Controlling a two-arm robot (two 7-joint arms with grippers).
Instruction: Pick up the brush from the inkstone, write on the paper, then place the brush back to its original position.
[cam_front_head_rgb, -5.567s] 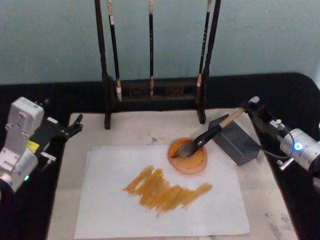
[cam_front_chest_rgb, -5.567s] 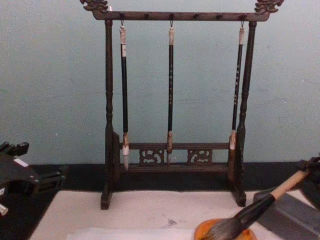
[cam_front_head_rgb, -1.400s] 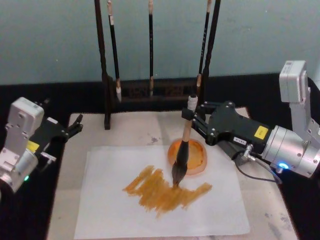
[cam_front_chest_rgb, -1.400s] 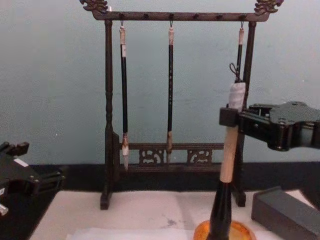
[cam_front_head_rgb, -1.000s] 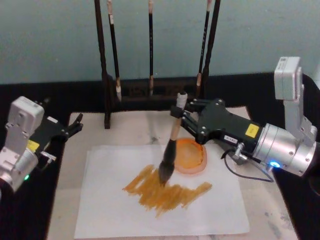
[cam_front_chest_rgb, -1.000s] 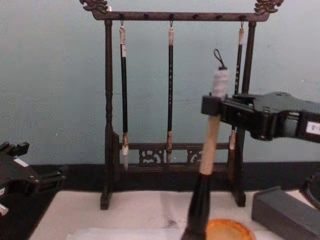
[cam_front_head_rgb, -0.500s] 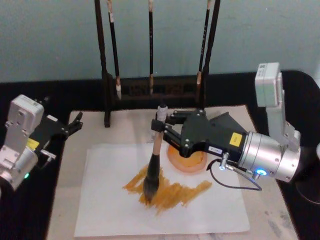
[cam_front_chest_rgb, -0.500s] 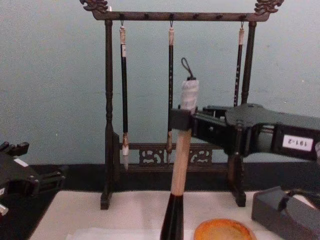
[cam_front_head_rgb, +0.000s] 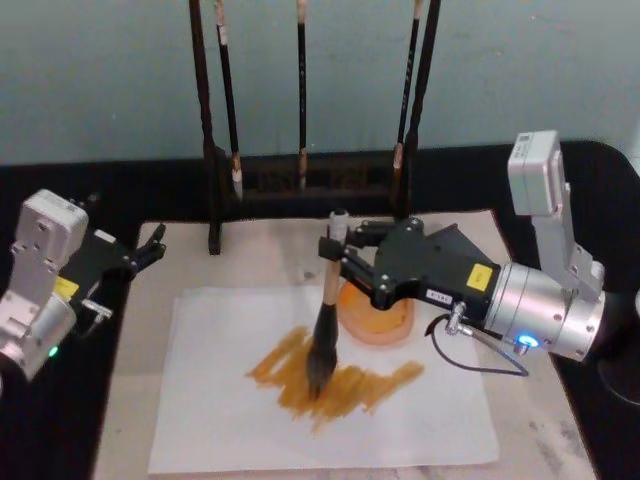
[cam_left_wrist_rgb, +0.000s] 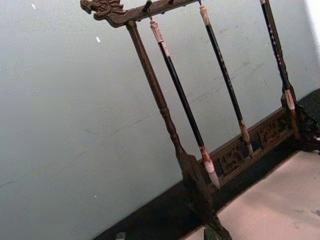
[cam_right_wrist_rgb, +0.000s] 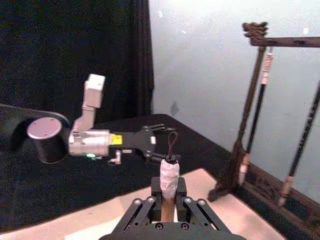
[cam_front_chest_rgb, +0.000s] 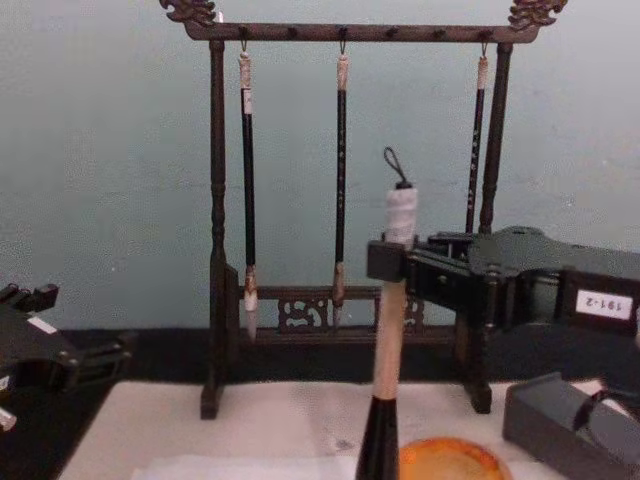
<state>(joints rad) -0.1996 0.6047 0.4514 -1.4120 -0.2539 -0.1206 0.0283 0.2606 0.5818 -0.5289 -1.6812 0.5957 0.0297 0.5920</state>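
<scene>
Brush stands almost upright over the paper, its handle leaning slightly so the white-wrapped end sits farther back than the bristles. The bristles press into the orange strokes painted across the middle of the sheet. The right gripper reaches in from the right side of the table and is clamped on the upper part of the tan handle, just below the wrapped end. In the chest view the brush rises in front of the wooden stand, with the right gripper closed around it and the black cord loop sticking up above. The right wrist view looks along the right gripper, whose fingers pinch the handle from both sides. The round orange dish lies just beside the brush to the right, partly under the arm, on the cream mat. A grey block sits at the mat's right side. The left gripper hangs idle at the mat's left edge, well apart from the paper, fingers spread and holding nothing.
</scene>
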